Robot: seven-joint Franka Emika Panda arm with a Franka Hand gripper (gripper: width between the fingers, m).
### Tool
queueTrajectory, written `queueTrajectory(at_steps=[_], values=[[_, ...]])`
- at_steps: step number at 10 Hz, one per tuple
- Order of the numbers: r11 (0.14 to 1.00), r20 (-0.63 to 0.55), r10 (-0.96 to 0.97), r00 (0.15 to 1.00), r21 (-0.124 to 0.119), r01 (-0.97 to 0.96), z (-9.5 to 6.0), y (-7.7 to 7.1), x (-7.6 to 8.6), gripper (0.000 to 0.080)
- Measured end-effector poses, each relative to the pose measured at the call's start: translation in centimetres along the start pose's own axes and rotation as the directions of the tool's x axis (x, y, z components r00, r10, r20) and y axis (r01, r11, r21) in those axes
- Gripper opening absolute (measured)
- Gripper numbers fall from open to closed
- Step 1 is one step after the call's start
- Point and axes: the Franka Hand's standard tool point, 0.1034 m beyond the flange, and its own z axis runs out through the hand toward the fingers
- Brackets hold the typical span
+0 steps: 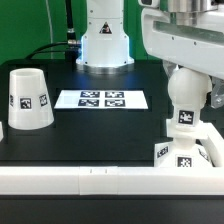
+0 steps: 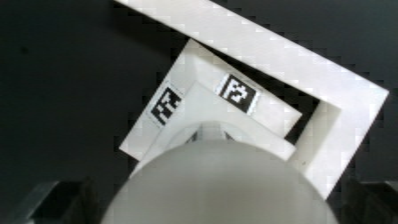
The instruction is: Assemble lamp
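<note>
While my fingers (image 1: 186, 100) are open around the bulb (image 1: 186, 90), its long axis stands upright directly over the base (image 1: 184, 154), which sits in the corner of the worktop (image 1: 100, 135); the shade (image 1: 27, 100) stands well apart

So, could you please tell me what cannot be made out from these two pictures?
- Gripper: in the exterior view the bulb partly hides it; whether the jaws are open or shut cannot be told.
- Bulb: in the wrist view its blurred body fills the foreground.
- Base: the bulb hides where the two meet, in the wrist view.
- Shade: its far side faces away; absent from the wrist view.
</note>
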Motion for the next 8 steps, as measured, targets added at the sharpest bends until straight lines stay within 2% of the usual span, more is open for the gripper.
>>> queueTrajectory(at_steps=[3,5,8], values=[[0.958,-0.002,-0.285,0.958,-0.003,0.285,-0.01,-0.05,-0.11,0.0698],[0.916,-0.002,-0.401,0.916,-0.003,0.401,0.00,-0.05,-0.11,0.0698],[0.807,-0.003,-0.591,0.807,-0.007,0.591,-0.05,-0.01,-0.05,0.0698]])
